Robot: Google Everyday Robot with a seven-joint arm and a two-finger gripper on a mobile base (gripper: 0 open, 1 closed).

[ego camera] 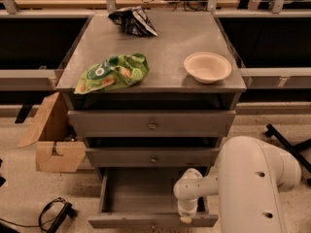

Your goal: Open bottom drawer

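The grey cabinet (155,47) has three drawers. The bottom drawer (141,193) is pulled out toward me, and its plain grey inside shows. Its front edge (146,221) lies at the bottom of the view; its knob is in view. The middle drawer front (153,158) and the top drawer front (151,124) are shut, each with a small round knob. My white arm (252,188) comes in from the lower right. My gripper (187,216) hangs at the right part of the bottom drawer's front edge, pointing down, its tips visible just below the wrist.
On the cabinet top lie a green chip bag (112,73), a dark chip bag (132,21) and a cream bowl (207,66). An open cardboard box (51,135) stands on the floor to the left. A black cable (53,215) lies at the lower left.
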